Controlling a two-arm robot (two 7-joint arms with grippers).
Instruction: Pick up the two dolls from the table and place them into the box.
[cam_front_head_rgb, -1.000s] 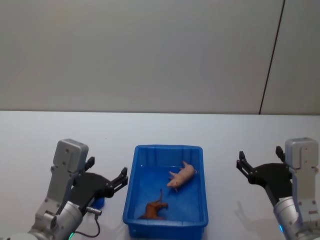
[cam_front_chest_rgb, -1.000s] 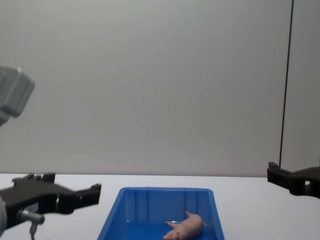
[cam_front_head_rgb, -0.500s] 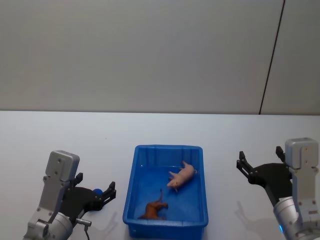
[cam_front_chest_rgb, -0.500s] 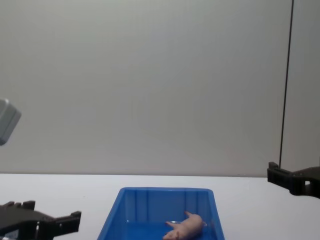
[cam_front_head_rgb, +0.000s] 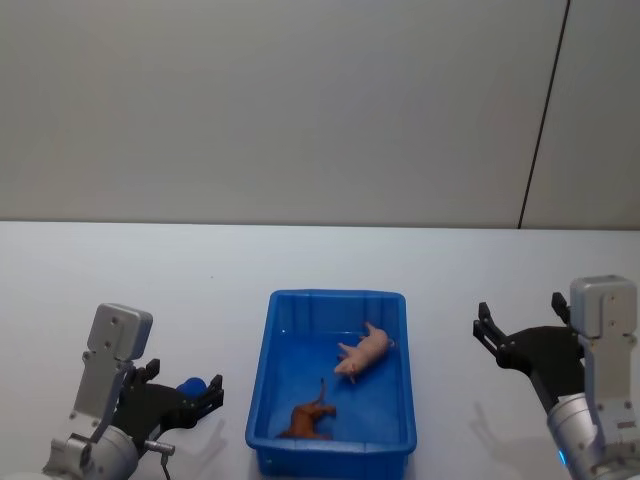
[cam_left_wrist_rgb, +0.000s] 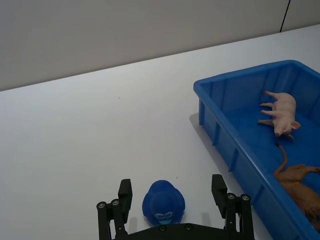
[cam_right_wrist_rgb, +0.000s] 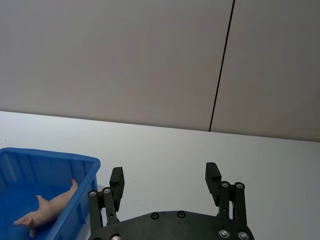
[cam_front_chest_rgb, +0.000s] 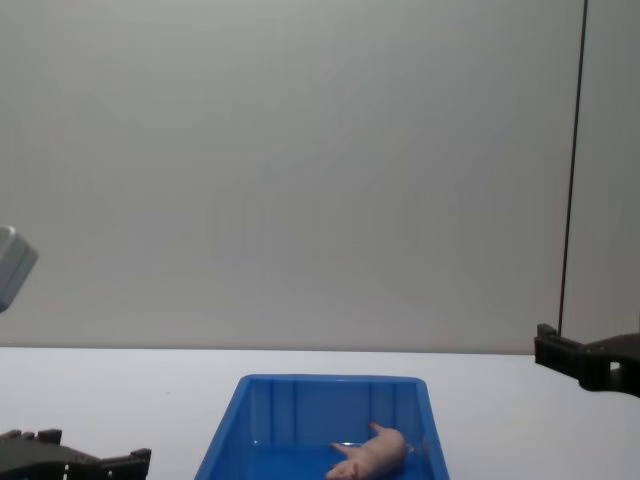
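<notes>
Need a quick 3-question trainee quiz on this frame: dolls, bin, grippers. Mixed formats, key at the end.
1. True or false: both dolls lie inside the blue bin.
2. Multiple choice: what sits on the table between the open fingers of the left gripper?
A. the pink pig
B. a small blue toy
C. nothing
3. Fill in: the right gripper is ____ and holds nothing.

Key:
1. True: the pink pig and the reddish-brown doll are both in the bin.
2. B: the small blue toy is on the table beside the bin.
3. open
</notes>
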